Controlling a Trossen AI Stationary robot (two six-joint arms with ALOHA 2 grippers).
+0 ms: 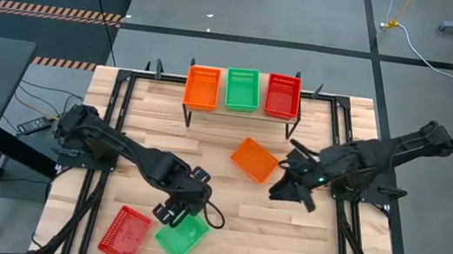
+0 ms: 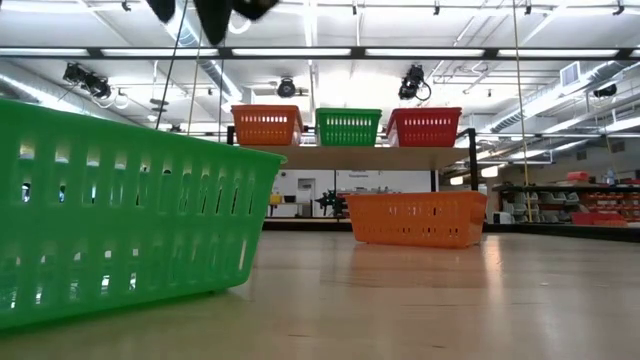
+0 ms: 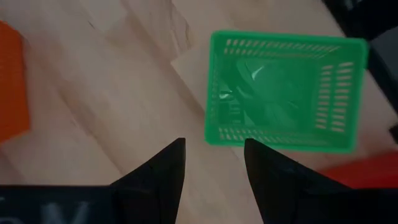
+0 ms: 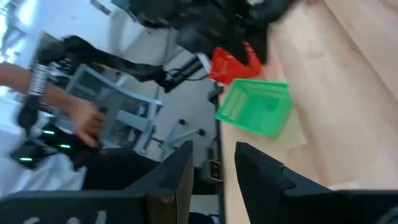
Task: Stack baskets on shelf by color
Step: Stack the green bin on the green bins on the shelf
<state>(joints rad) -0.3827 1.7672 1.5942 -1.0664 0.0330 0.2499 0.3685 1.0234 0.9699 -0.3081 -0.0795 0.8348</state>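
Observation:
The shelf (image 2: 350,157) stands at the table's far middle and bears an orange basket (image 1: 202,87), a green basket (image 1: 243,90) and a red basket (image 1: 282,96) side by side. A second orange basket (image 1: 254,160) rests on the table in front of it. Near the front edge lie another green basket (image 1: 181,237) and another red basket (image 1: 125,233), bottoms on the table. My left gripper (image 3: 213,155) hangs open just above the green one's far side, pointing steeply down. My right gripper (image 1: 275,192) is open beside the loose orange basket, touching nothing.
The green basket (image 2: 120,220) fills the left of the low view. Black frame rails (image 1: 115,104) run along the table's sides. Bare wood lies between the two arms at mid table. A person's hand (image 4: 87,121) shows beyond the table's edge in the right wrist view.

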